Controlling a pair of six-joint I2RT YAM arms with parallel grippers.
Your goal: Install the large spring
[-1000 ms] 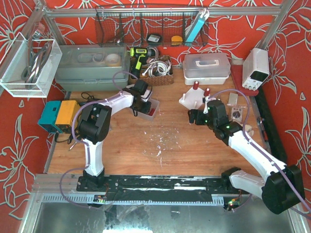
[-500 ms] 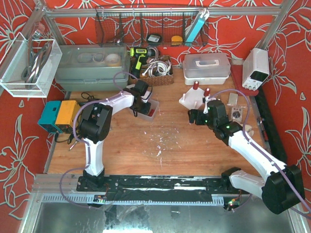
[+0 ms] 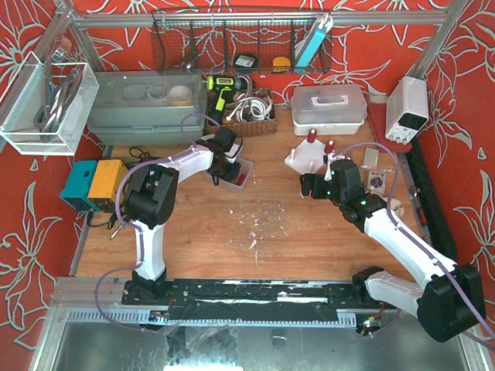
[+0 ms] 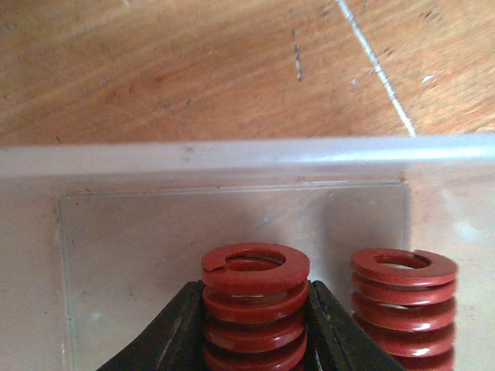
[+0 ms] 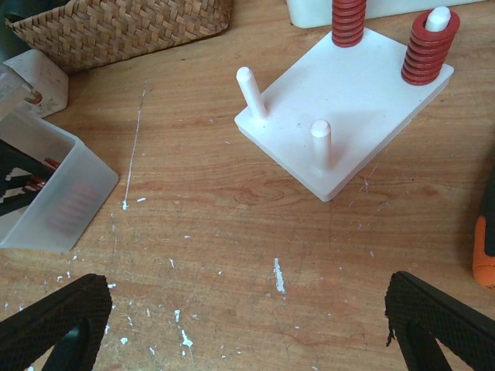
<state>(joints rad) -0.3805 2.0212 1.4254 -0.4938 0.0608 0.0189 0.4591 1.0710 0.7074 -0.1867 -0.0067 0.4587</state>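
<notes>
My left gripper [image 4: 255, 325] is inside a small clear plastic bin [image 3: 236, 174] and is shut on a large red spring [image 4: 255, 297], one finger on each side of its coils. A second red spring [image 4: 404, 301] stands beside it in the bin [image 4: 232, 158]. The white peg board [image 5: 344, 100] lies ahead of my right gripper [image 5: 247, 325], which is open and empty over the bare wood. The board holds two red springs on its far pegs [image 5: 429, 46] and has two bare white pegs [image 5: 321, 143] nearer me. It also shows in the top view [image 3: 309, 158].
A wicker basket [image 5: 116, 27] stands behind the bin, a white lidded box [image 3: 329, 104] behind the board. A grey tub [image 3: 143, 104] sits at the back left, a teal and orange box [image 3: 93, 182] at the left, a power supply [image 3: 407, 108] at the right.
</notes>
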